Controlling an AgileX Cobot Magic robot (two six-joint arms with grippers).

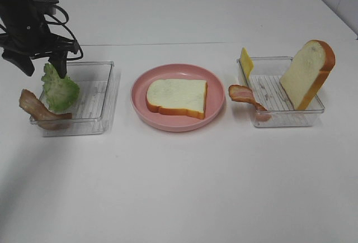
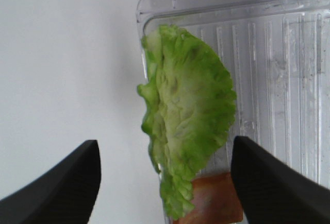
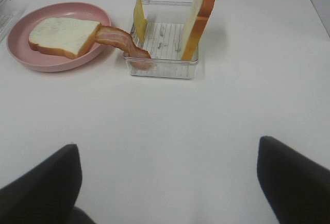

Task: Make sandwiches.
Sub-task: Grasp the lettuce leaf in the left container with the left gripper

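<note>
One white bread slice (image 1: 178,96) lies flat on the pink plate (image 1: 140,106). A green lettuce leaf (image 1: 60,89) stands on edge in the left clear tray (image 1: 100,95), with a bacon strip (image 1: 39,109) draped over that tray's near left corner. My left gripper (image 1: 42,67) is open just above the lettuce. In the left wrist view the lettuce (image 2: 188,126) stands between the spread fingers (image 2: 67,183) without touching them. The right tray (image 1: 279,114) holds a second bread slice (image 1: 307,75) on edge, a yellow cheese slice (image 1: 246,62) and a bacon strip (image 1: 246,96). My right gripper (image 3: 167,147) is open over bare table.
The white table (image 1: 179,187) stretches in front of the plate and trays. The right wrist view shows the plate (image 3: 20,54), the bread on it (image 3: 62,36) and the right tray (image 3: 162,69) well ahead of the gripper. The right arm is out of the exterior view.
</note>
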